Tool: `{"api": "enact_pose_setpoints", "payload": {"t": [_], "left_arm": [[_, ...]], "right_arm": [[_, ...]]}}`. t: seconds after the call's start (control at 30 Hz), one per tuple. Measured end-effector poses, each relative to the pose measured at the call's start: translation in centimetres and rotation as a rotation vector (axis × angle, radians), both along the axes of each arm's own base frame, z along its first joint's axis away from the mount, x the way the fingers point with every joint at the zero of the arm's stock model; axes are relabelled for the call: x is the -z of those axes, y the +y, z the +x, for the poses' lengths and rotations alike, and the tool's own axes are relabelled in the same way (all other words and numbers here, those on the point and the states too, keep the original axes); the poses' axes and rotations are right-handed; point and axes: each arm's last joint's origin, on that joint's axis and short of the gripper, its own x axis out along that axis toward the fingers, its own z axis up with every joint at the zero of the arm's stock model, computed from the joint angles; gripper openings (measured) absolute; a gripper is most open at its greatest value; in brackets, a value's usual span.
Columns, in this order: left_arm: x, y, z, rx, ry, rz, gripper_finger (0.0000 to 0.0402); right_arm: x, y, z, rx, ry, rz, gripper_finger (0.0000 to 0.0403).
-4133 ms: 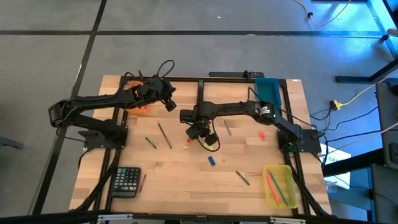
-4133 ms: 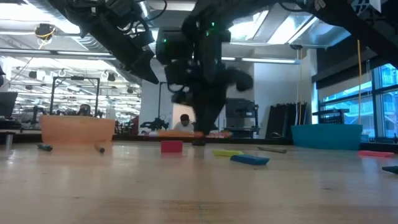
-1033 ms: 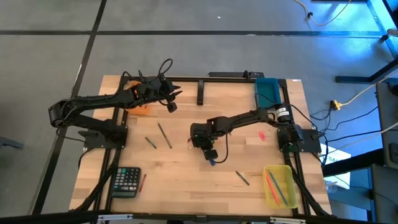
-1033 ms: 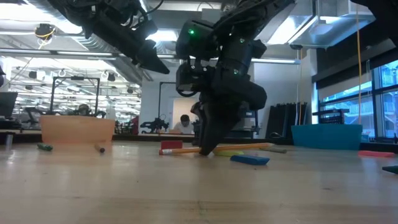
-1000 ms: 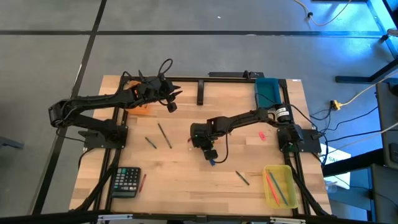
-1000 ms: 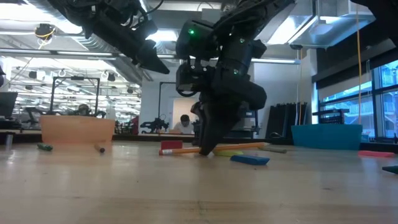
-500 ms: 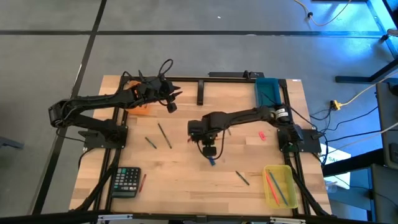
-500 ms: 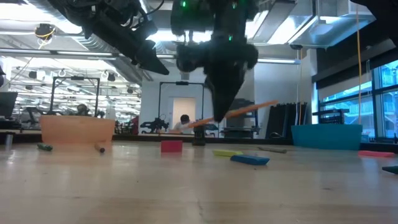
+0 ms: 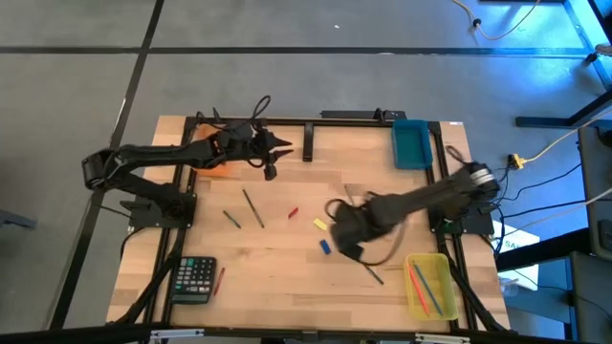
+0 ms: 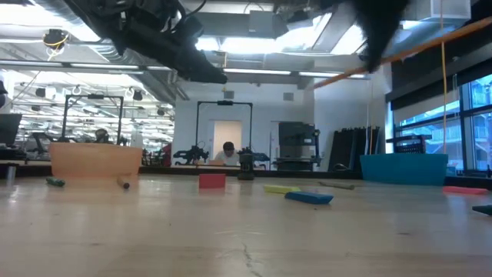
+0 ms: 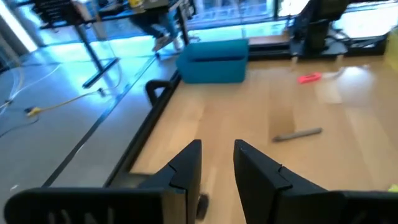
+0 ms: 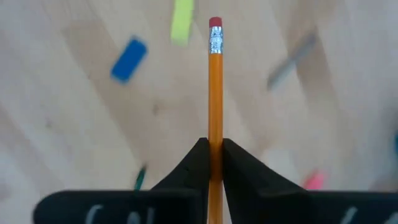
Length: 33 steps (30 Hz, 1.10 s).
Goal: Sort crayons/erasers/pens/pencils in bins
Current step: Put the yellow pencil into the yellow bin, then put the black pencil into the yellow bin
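Overhead, the right hand is clamped on a long orange pencil with a pink eraser tip, raised clear above the wooden bench between its centre and the translucent yellow bin at the near right corner. Wood scattered with small things lies below. The left hand, fingers slightly parted and empty, hovers near the far edge beside the orange bin.

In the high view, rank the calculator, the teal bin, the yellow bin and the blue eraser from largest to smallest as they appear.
1. yellow bin
2. calculator and teal bin, too alike to separate
3. blue eraser, far smaller
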Motion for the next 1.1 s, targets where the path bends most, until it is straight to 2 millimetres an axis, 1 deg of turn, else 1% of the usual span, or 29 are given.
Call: {"api": "enact_pose_setpoints", "payload": {"t": [0.1,0.23,0.37,0.47,0.6,0.7,0.8,0.9,0.97,1.1], "left_arm": [[0.3,-0.2,0.6,0.016,-0.013,0.007,0.0086],[0.2,-0.1,0.8,0.011,-0.033,0.018,0.0086],[0.2,-0.1,0.8,0.012,-0.034,0.018,0.0086],[0.2,-0.1,0.8,0.011,-0.034,0.018,0.0086],[0.2,-0.1,0.8,0.004,-0.041,-0.004,0.0086],[0.2,-0.1,0.8,0.0,-0.043,-0.01,0.0086],[0.2,-0.1,0.8,0.0,-0.044,-0.012,0.0086],[0.2,-0.1,0.8,0.0,-0.043,-0.013,0.0086],[0.2,-0.1,0.8,0.0,-0.043,-0.012,0.0086],[0.2,-0.1,0.8,-0.022,-0.043,-0.012,0.0086]], "right_arm": [[-0.5,1.3,-3.3,0.139,0.047,0.076,0.003],[-0.4,3.3,-7.6,0.297,0.181,0.194,0.0036],[0.7,5.1,-10.9,0.369,0.309,0.249,0.0037],[1.9,5.9,-12.7,0.401,0.378,0.269,0.0035],[4.2,7.0,-14.0,0.42,0.415,0.327,0.0039],[6.0,7.7,-14.4,0.43,0.429,0.395,0.0045],[7.4,8.2,-14.6,0.446,0.398,0.432,0.0051],[8.1,8.3,-14.7,0.468,0.366,0.429,0.0062],[8.1,8.1,-14.8,0.476,0.372,0.413,0.0076],[8.1,7.9,-15.0,0.489,0.387,0.389,0.0116]]}}
